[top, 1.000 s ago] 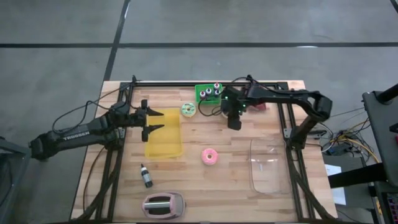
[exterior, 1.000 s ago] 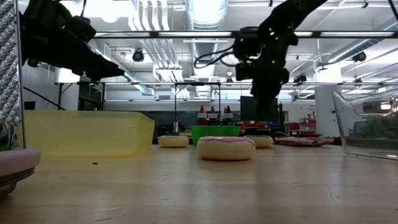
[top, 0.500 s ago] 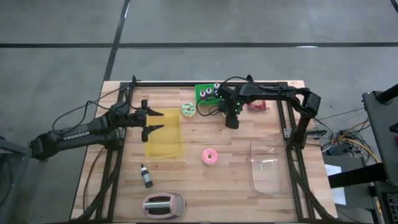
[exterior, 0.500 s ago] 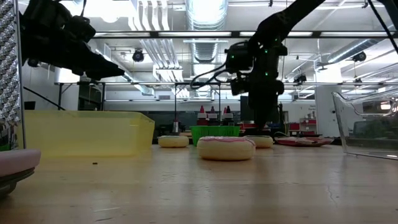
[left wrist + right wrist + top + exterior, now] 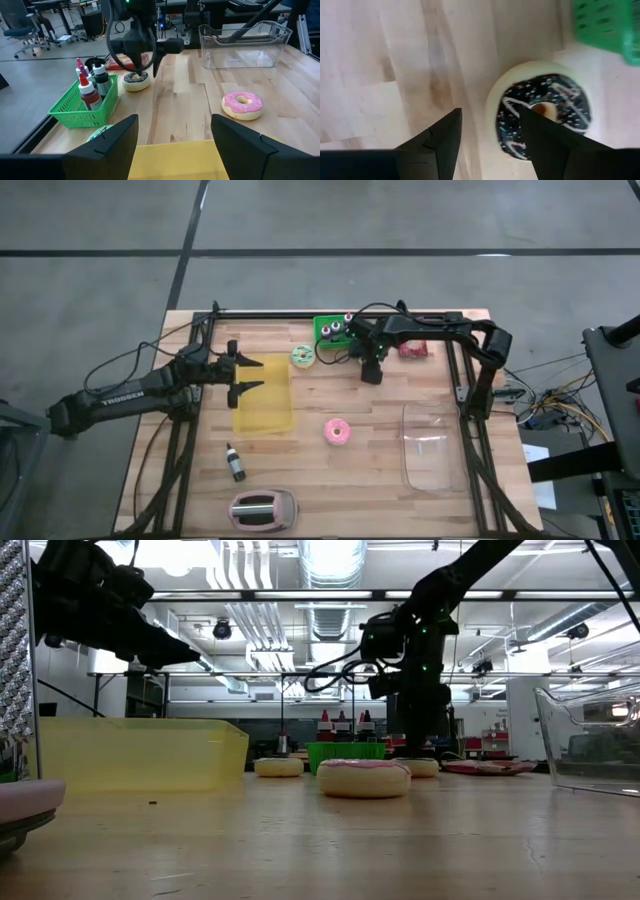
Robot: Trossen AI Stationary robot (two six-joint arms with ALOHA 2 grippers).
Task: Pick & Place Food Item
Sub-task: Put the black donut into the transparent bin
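**Wooden Surface: Right End Effector Over Dark-Iced Donut**

High view: wooden surface (image 5: 380,430); right end effector (image 5: 371,373) is positioned beside the green basket (image 5: 334,330); left end effector (image 5: 248,373), fingers apart, is parked over the yellow bin (image 5: 264,408).

Right wrist view: fingers are spread; the dark-iced donut (image 5: 542,114) lies offset under one finger.

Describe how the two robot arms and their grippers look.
Both arms are dark, jointed tubes. The left arm carries white TROSSEN lettering; the right arm shows small green lights and looping black cables. The left gripper and right gripper each have two dark tapered fingers.
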